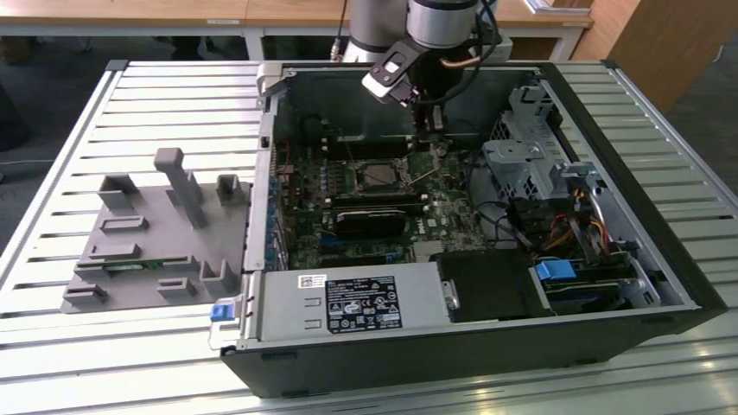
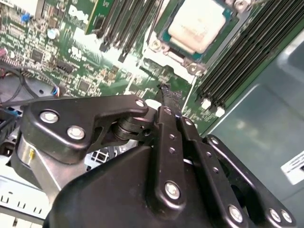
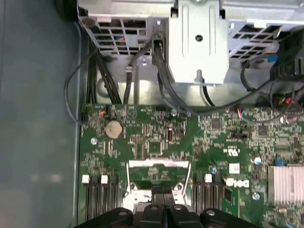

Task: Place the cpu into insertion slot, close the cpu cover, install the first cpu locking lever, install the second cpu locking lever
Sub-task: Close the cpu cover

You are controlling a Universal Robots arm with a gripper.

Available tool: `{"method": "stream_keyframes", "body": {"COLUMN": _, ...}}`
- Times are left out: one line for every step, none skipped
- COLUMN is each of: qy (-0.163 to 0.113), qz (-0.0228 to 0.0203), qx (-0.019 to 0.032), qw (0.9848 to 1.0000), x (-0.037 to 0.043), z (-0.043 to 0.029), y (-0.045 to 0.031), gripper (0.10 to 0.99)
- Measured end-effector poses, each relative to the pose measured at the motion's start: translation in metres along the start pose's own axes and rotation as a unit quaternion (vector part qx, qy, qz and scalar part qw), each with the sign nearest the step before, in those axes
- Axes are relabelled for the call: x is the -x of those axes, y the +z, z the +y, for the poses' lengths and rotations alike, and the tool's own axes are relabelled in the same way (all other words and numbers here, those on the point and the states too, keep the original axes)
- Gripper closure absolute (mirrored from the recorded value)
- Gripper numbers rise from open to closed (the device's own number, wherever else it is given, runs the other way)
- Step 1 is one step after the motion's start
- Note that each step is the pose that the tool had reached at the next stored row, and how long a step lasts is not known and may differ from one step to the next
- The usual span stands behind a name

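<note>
Claw [image 2: 164, 91] pinched narrow above green board [image 2: 95, 71], cpu [image 2: 197, 23] seated in insertion slot [image 2: 165, 37], white lettering [image 2: 78, 14] nearby

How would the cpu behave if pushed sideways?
The cpu probably won't slide easily: it lies flat, seated low in the board. Its smooth metal face looks stiff, likely slippery. The board may flex under hard pressing.

No clear words for us, only tiny white print on the black label [image 1: 361, 304] and the green board [image 3: 142, 142].
</note>
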State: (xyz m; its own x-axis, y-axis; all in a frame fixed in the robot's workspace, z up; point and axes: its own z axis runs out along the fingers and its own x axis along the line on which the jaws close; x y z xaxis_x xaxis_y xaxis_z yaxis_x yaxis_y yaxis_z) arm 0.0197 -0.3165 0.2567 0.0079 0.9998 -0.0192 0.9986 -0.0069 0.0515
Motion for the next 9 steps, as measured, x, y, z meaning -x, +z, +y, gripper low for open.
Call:
{"method": "stream_keyframes", "body": {"qy": 0.0, "qz": 0.0, "qx": 0.0, "qw": 1.0, "x": 0.0, "z": 0.0019, "y": 0.0003, "gripper": 0.98}}
{"method": "stream_keyframes", "body": {"qy": 0.0, "qz": 0.0, "qx": 0.0, "qw": 1.0, "x": -0.0001, "z": 0.0034, "y": 0.0007, "gripper": 0.98}}
{"method": "stream_keyframes", "body": {"qy": 0.0, "qz": 0.0001, "qx": 0.0001, "qw": 1.0, "x": -0.0002, "z": 0.0043, "y": 0.0013, "gripper": 0.98}}
{"method": "stream_keyframes", "body": {"qy": 0.0, "qz": 0.0001, "qx": 0.0, "qw": 1.0, "x": -0.0002, "z": 0.0054, "y": 0.0019, "gripper": 0.98}}
{"method": "stream_keyframes", "body": {"qy": 0.0, "qz": 0.0, "qx": 0.0, "qw": 1.0, "x": -0.0002, "z": 0.0069, "y": 0.0024, "gripper": 0.98}}
{"method": "stream_keyframes", "body": {"qy": 0.0, "qz": 0.0, "qx": 0.0, "qw": 1.0, "x": -0.0002, "z": 0.0084, "y": 0.0027, "gripper": 0.98}}
{"method": "stream_keyframes", "body": {"qy": 0.0, "qz": -0.0001, "qx": 0.0, "qw": 1.0, "x": -0.0002, "z": 0.0098, "y": 0.0029, "gripper": 0.98}}
{"method": "stream_keyframes", "body": {"qy": 0.0, "qz": -0.0001, "qx": 0.0, "qw": 1.0, "x": -0.0002, "z": 0.0115, "y": 0.0031, "gripper": 0.98}}
{"method": "stream_keyframes", "body": {"qy": 0.0, "qz": 0.0, "qx": 0.0, "qw": 1.0, "x": -0.0002, "z": 0.0134, "y": 0.0034, "gripper": 0.98}}
